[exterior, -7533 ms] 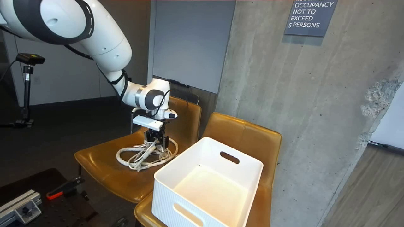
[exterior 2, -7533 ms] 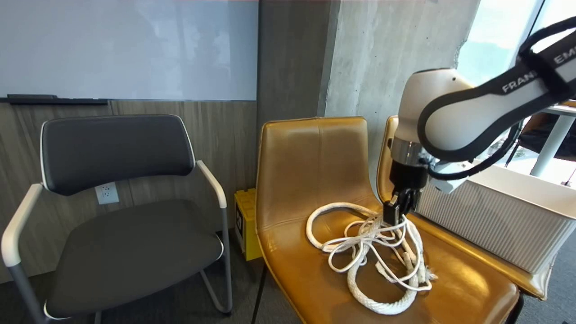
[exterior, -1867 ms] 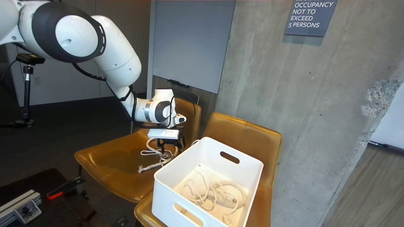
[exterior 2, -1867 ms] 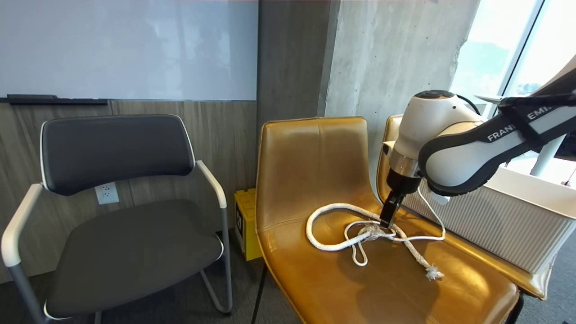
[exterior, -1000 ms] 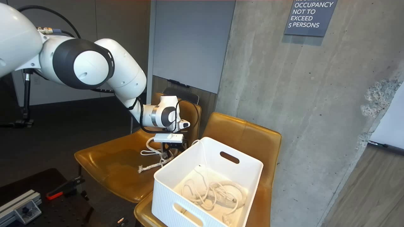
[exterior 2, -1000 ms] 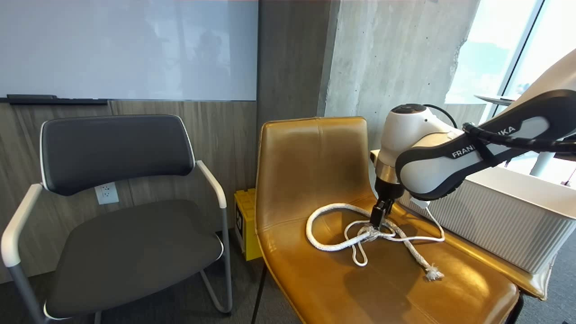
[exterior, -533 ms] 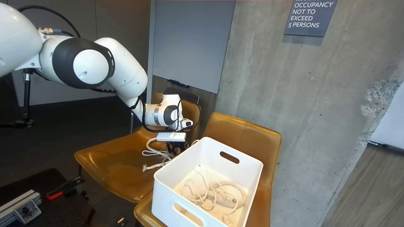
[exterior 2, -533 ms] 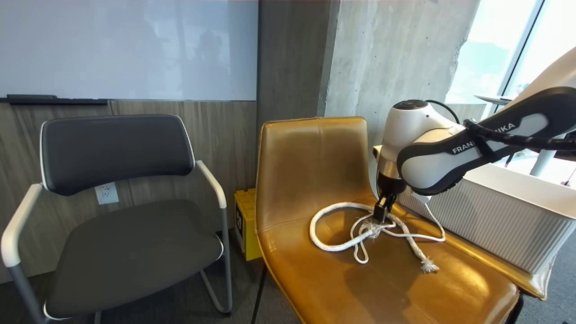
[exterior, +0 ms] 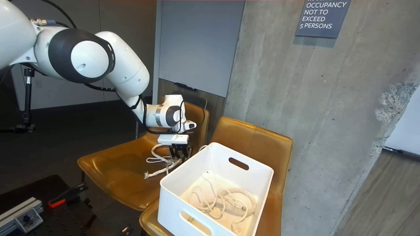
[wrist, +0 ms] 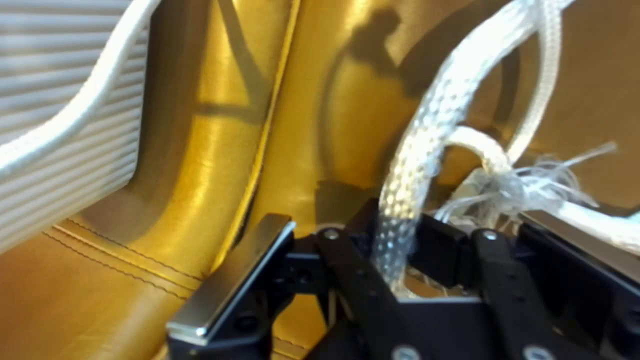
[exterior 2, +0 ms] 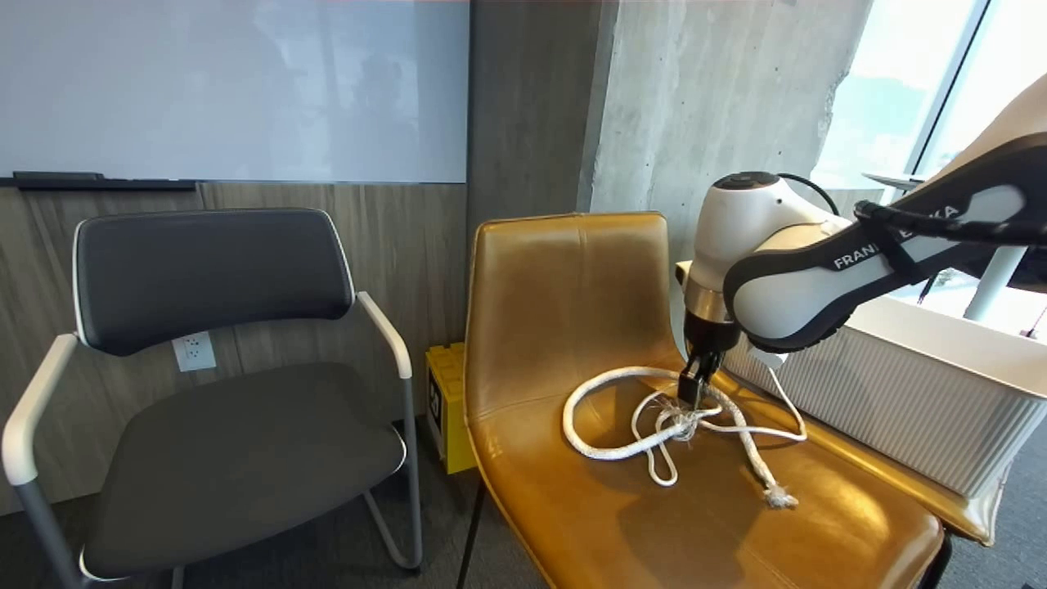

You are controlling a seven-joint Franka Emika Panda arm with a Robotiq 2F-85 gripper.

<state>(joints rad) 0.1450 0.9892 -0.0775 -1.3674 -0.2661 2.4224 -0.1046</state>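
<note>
Pinching the white rope (wrist: pixel 445 102) between its fingers (wrist: pixel 442 247), as far as the wrist view shows, the end effector (exterior 2: pixel 689 396) sits low over the brown chair-seat worktop (exterior 2: pixel 687 532), where the rope lies in loops. A thin cord (wrist: pixel 102 75) runs from there into the white box (exterior: pixel 171 206) — if it catches, a big pull could drag the box too. The rope is fat and round, so it might slip out — and the fuzzy knot (wrist: pixel 507 195), close beside, could snag a finger.
</note>
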